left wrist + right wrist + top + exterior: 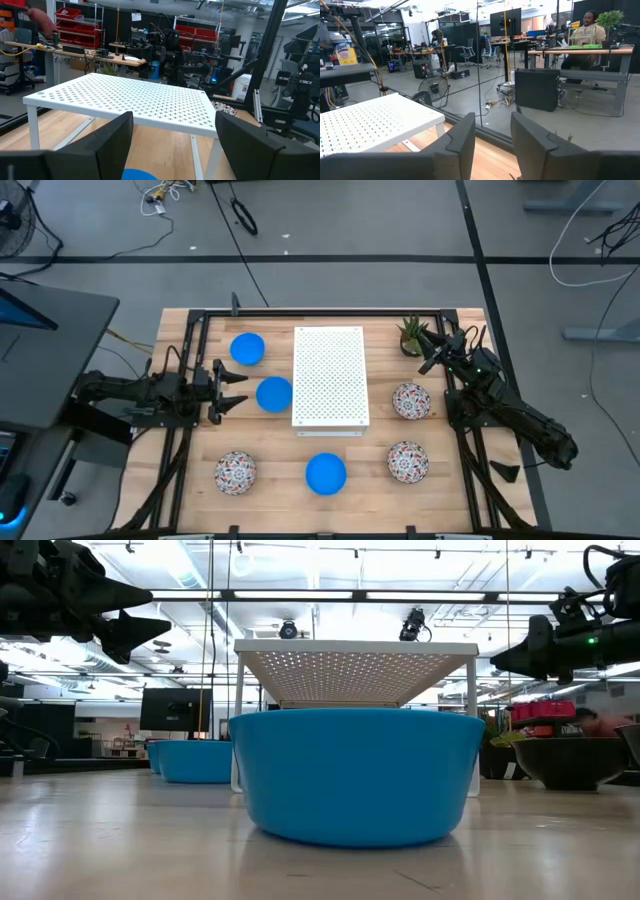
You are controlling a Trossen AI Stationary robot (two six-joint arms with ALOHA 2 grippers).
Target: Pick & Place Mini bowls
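Note:
Three blue mini bowls stand on the table: one far left, one beside the board, one near the front edge, which fills the low view. Three floral bowls rest at the near left, the right and the near right. My left gripper hovers open, just left of the middle blue bowl, whose rim shows between its fingers. My right gripper is open, raised beside the plant, behind the right floral bowl.
A white perforated board on short legs stands mid-table between the bowls. A small spiky green plant sits at the far right corner, close to my right gripper. Black frame rails run along both table sides. A person sits in the room beyond.

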